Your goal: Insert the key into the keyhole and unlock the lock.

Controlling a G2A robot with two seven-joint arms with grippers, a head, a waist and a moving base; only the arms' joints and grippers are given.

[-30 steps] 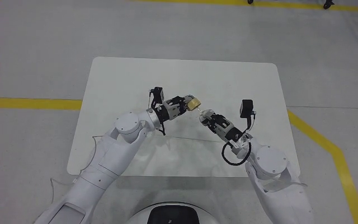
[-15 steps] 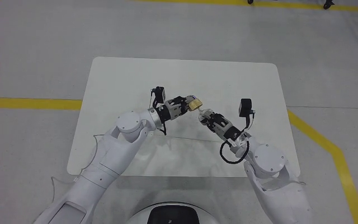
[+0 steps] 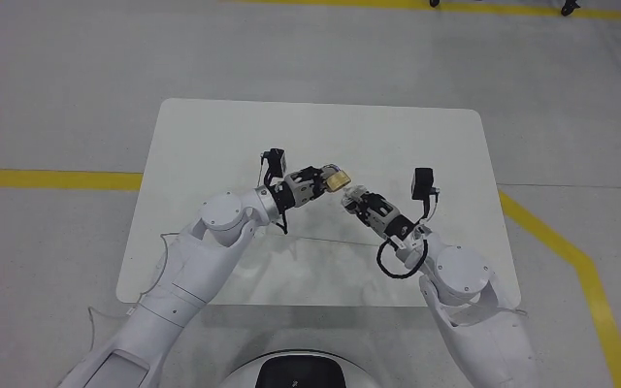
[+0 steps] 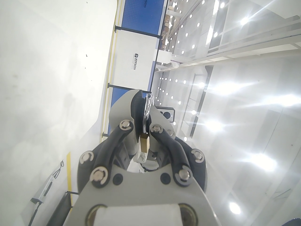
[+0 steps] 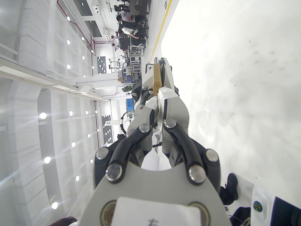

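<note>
The small brass padlock (image 3: 338, 178) is pinched by the left gripper (image 3: 326, 178) over the middle of the white table (image 3: 194, 145). At its 5 o'clock the right gripper's white-taped fingertips pinch the key (image 5: 160, 99) (tip at the padlock). Stiff, slippery metal, I judge: hold the key's head with the taped fingertips.

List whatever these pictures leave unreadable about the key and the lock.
- Keyhole: too small in the top view; in the right wrist view the lock sits edge-on behind the taped fingertips.
- Key tip, inside the keyhole or short of it: it is hidden where the taped fingertips meet the lock.
- Lock, latched or sprung: in the left wrist view the left gripper closes around it.
</note>
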